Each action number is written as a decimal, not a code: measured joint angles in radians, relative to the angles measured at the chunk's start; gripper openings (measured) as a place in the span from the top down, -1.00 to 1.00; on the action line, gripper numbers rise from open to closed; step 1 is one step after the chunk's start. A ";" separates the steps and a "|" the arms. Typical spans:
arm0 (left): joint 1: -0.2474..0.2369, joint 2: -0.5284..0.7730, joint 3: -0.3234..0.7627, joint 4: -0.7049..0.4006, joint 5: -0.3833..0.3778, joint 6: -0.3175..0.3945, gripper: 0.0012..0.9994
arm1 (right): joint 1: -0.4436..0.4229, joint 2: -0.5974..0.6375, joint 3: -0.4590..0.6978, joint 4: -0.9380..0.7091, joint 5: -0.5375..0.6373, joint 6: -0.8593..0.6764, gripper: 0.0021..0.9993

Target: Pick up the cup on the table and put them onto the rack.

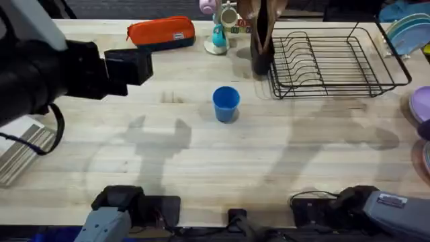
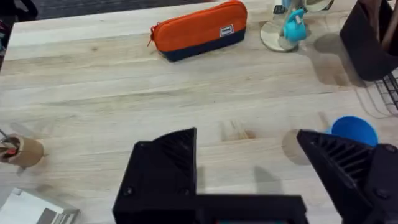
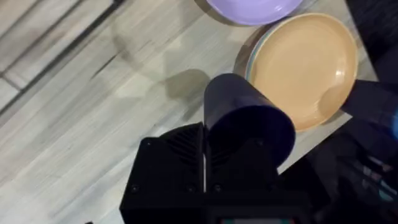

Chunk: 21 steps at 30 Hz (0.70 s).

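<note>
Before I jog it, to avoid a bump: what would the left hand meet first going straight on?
Probably the bare table; the left hand is open, and the cup sits off beside one finger.

From my left wrist, my own finger covered the lower part of the cup, so only its rim showed. The rack was cut off by the picture's edge, a few wires visible. Overhead, my left arm loomed dark and blurred at nine o'clock. From my right wrist, a dark blue cylinder hid part of the orange plate.
</note>
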 joint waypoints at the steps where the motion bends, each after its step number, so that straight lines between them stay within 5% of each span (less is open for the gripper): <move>1: 0.000 0.000 0.000 0.000 0.000 0.000 -0.99 | 0.006 -0.018 0.006 -0.007 0.000 0.001 0.94; 8: 0.000 0.000 0.000 0.000 0.000 0.000 -0.99 | 0.064 -0.151 0.012 -0.013 0.000 0.005 0.94; 21: 0.000 0.000 0.000 0.000 0.000 0.000 -0.99 | 0.403 -0.203 0.013 0.201 0.000 0.004 0.94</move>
